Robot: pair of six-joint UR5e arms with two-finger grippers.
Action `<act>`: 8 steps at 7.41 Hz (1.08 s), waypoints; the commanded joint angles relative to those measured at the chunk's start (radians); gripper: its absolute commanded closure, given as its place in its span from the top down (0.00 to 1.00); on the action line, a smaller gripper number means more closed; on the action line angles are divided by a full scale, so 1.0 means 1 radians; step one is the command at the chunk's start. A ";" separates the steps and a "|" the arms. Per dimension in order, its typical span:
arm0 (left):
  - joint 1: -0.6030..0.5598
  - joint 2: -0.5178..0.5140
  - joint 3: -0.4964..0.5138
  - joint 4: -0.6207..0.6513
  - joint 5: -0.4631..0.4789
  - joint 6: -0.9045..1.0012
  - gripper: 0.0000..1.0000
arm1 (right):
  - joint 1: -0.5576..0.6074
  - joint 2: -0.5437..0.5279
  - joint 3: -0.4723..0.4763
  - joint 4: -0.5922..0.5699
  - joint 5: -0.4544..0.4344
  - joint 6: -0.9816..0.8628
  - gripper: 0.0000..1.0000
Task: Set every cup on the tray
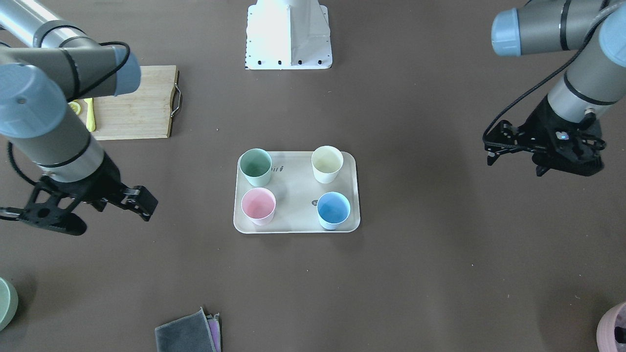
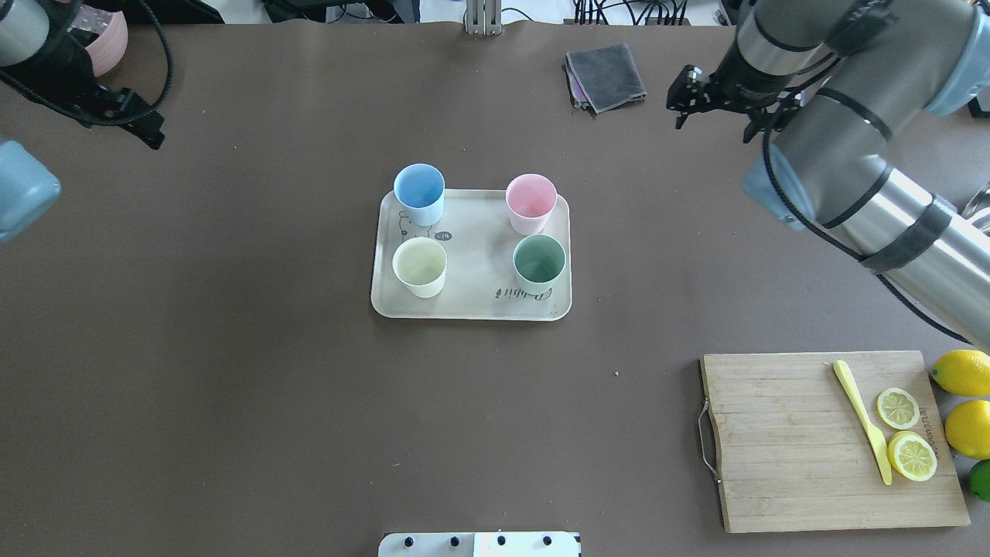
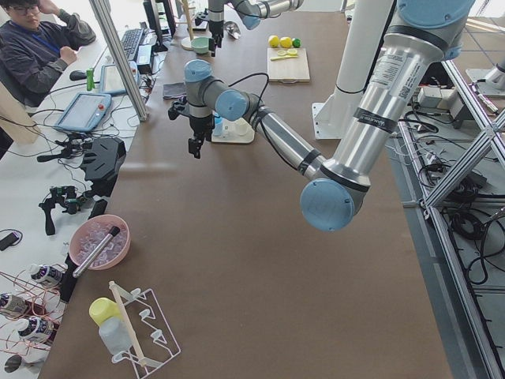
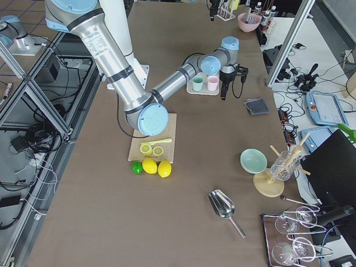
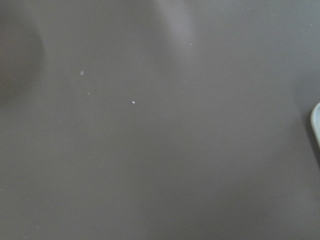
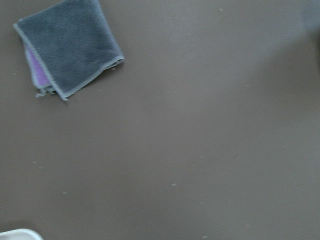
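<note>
"At the left end of the counter (image 2: 271, 402), what was the left gripper (image 1: 490, 150) doing?"

"It hung above bare surface, well apart from the tray. Its jaws were spread and held nothing. A mauve-pink pot (image 2: 108, 42) sat near it at the far corner."

"And the tray (image 2: 472, 303)?"

"It lay mid-counter with something near each corner. On its left side stood the light blue cup (image 2: 419, 188) at the far corner and the cream cup (image 2: 419, 267) nearer the robot. On its right side stood the pink cup (image 2: 531, 201) at the far corner and the green cup (image 2: 539, 261) at the near one, beside the 'Rabbit' lettering. All four were upright and none touched another."

"What about the right gripper (image 2: 679, 99)?"

"It hovered over the far part of the counter, just right of a folded grey cloth (image 2: 607, 73), with its jaws parted and empty."

"Anything farther right?"

"A wooden cutting board (image 2: 789, 456) near the robot carried a yellow knife (image 2: 861, 422) and two lemon slices (image 2: 898, 408). Whole lemons (image 2: 961, 373) and a lime (image 2: 981, 480) lay at its right edge."
</note>
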 commanded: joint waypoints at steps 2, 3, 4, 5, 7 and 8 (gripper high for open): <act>-0.229 0.155 0.006 0.063 -0.007 0.394 0.98 | 0.253 -0.285 0.063 0.000 0.095 -0.551 1.00; -0.292 0.190 0.012 0.086 -0.010 0.420 0.98 | 0.322 -0.354 0.063 0.004 0.130 -0.689 1.00; -0.318 0.257 0.012 0.071 -0.010 0.447 0.98 | 0.384 -0.421 0.066 0.008 0.143 -0.806 1.00; -0.326 0.297 0.032 0.076 -0.007 0.561 0.98 | 0.436 -0.498 0.087 0.006 0.147 -0.912 1.00; -0.329 0.385 0.040 0.079 -0.010 0.593 0.98 | 0.490 -0.654 0.145 0.008 0.186 -0.974 1.00; -0.337 0.422 0.036 0.071 -0.010 0.592 0.98 | 0.498 -0.710 0.151 0.008 0.201 -0.977 1.00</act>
